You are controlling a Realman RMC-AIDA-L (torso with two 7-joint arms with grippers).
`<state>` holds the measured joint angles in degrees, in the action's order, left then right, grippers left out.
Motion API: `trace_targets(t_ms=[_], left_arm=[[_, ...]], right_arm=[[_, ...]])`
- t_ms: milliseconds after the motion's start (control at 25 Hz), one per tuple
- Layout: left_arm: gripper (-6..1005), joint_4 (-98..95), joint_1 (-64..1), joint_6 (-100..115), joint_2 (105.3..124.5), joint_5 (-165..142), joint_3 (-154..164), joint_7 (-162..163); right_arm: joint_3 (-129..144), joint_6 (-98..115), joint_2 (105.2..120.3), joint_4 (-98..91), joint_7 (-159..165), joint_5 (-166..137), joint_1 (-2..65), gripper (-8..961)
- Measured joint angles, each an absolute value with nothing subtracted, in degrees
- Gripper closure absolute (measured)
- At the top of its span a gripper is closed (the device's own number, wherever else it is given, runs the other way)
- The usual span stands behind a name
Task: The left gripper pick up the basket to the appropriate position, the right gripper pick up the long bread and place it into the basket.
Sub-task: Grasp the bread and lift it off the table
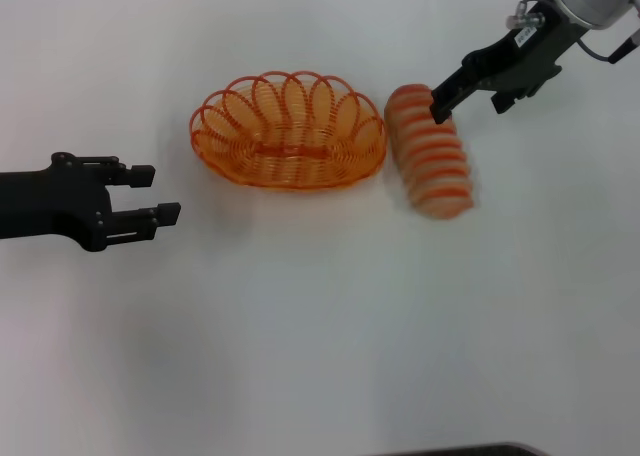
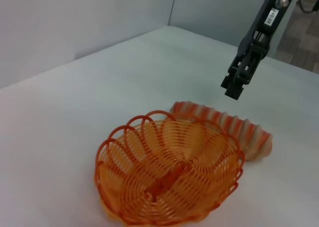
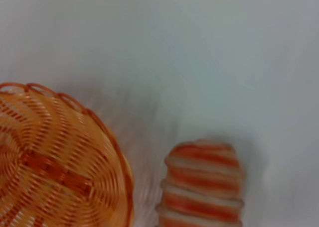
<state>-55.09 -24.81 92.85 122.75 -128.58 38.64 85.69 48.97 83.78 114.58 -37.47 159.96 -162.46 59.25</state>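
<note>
While both arms sit off the table, nothing is held.

basket (image 1: 289,132): orange wire oval, upright on the white table (image 1: 320,336), roughly centre of the head view. Nothing inside it. Also seen from the left wrist (image 2: 169,174) and partly from the right wrist (image 3: 55,162).

long bread (image 1: 430,151): tan loaf with orange-red ridges, lying flat on the table just beside the basket's right end. Its near end angles slightly away from the basket. In the left wrist view (image 2: 234,127) it lies behind the basket rim, and contact with the rim can't be confirmed. The right wrist view (image 3: 202,184) shows one end of it with a strip of bare table between it and the basket.

left gripper (image 1: 160,196): out to the left of the basket, well apart from it, fingers pointing toward it. Fingers partly open, nothing between them.

right gripper (image 1: 437,108): black claw on the arm with the small white label, coming in from the upper right, tip over the far end of the bread. In the left wrist view (image 2: 232,86) it hangs above the bread with a clear gap, not touching. Fingers are spread wide with nothing in them.
</note>
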Motion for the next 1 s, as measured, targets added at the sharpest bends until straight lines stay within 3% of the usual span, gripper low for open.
trace_targets(t_ms=[480,1000], left_arm=[[402,-54.7,-25.4,92.3,122.62,-128.6,38.4,85.6],[404,-54.0,-26.0,91.9,122.60,-128.6,38.6,85.7]], right_arm=[[50.1,79.2,116.39,-32.2,160.7,-162.7,62.4,59],[50.5,78.4,116.50,-29.5,161.3,-162.7,62.6,61]])
